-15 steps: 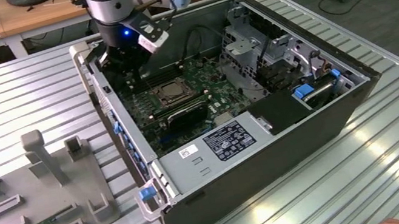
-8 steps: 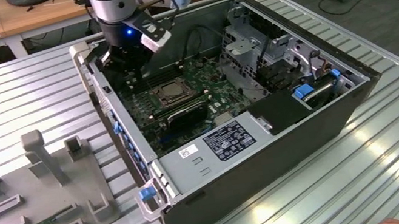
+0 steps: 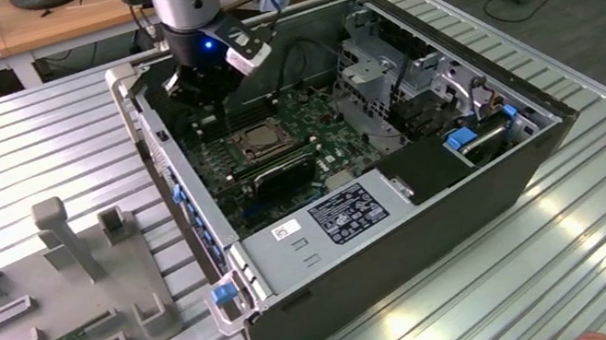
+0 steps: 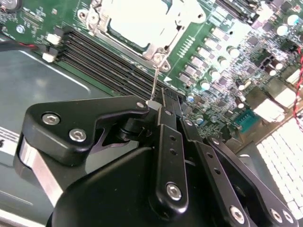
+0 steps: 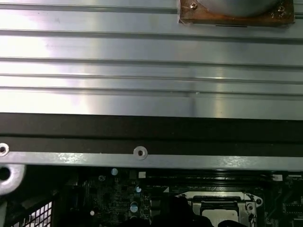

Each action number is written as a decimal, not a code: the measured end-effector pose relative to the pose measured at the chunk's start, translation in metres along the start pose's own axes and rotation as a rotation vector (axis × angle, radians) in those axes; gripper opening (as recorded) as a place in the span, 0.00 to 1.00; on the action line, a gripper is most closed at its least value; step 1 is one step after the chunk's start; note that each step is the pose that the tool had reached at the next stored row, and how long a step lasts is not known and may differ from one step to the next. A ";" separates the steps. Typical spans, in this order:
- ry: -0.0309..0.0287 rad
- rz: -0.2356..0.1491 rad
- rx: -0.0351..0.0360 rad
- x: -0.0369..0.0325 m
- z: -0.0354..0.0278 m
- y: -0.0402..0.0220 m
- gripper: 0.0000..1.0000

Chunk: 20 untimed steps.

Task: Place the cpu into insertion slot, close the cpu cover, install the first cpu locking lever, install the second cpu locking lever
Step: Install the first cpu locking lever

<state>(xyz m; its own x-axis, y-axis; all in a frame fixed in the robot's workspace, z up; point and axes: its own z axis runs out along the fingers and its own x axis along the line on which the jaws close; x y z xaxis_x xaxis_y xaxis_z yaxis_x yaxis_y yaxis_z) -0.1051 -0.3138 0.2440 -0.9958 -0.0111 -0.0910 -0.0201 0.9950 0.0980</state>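
In the second wrist view the cpu (image 4: 137,19) lies bright and flat in the insertion slot (image 4: 94,29) on the green motherboard. The cpu cover (image 4: 152,46) lies down over it as a silvery frame. A thin wire locking lever (image 4: 155,80) rises from the socket corner to my gripper (image 4: 158,106), whose black fingers are shut on its end. In the exterior view the gripper (image 3: 204,101) hangs inside the open computer case, just beyond the socket (image 3: 258,140). The first wrist view catches the socket (image 5: 220,210) past the case rim.
Long black memory slots (image 4: 109,64) run beside the socket. Case walls (image 3: 158,158), a drive cage (image 3: 386,71) and a black shroud (image 3: 433,166) surround the board. A grey fixture plate (image 3: 55,317) with upright blocks lies on the slatted metal table (image 3: 546,277) at the exterior view's left.
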 end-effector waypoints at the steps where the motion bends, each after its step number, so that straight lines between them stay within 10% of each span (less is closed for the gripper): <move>1: 0.0001 0.000 -0.0001 -0.0011 0.0000 -0.0001 0.10; 7: 0.0000 0.000 -0.0048 -0.0024 0.0001 -0.0001 0.10; 13: -0.0017 0.006 -0.0671 -0.0024 0.0002 -0.0006 0.10; 20: -0.0017 0.007 -0.0727 -0.0066 0.0004 -0.0020 0.10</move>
<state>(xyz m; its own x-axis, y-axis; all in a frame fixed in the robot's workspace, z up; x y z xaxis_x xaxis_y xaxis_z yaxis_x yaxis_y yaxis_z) -0.0984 -0.3157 0.2439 -0.9958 -0.0044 -0.0918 -0.0200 0.9852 0.1703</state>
